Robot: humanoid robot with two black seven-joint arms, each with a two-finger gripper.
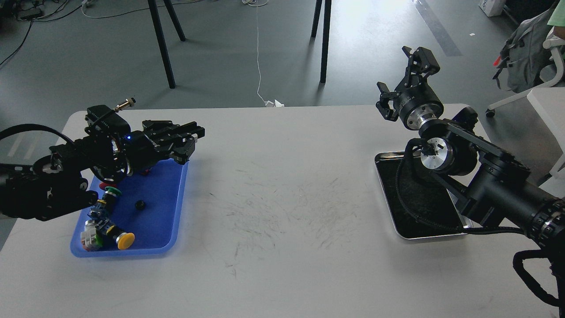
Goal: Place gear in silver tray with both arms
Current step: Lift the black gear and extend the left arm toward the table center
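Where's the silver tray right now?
In the head view, the silver tray sits on the table's right side, partly hidden under the right arm.

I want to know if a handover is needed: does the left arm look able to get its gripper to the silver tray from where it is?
Probably not by itself. The left gripper hangs over the blue tray's far corner, and the silver tray lies on the table's right side, partly under the right arm.

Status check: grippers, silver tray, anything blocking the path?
Left gripper above blue tray far corner, grasp unclear. Right gripper open, raised. Silver tray partly under right arm, no gear visible inside.
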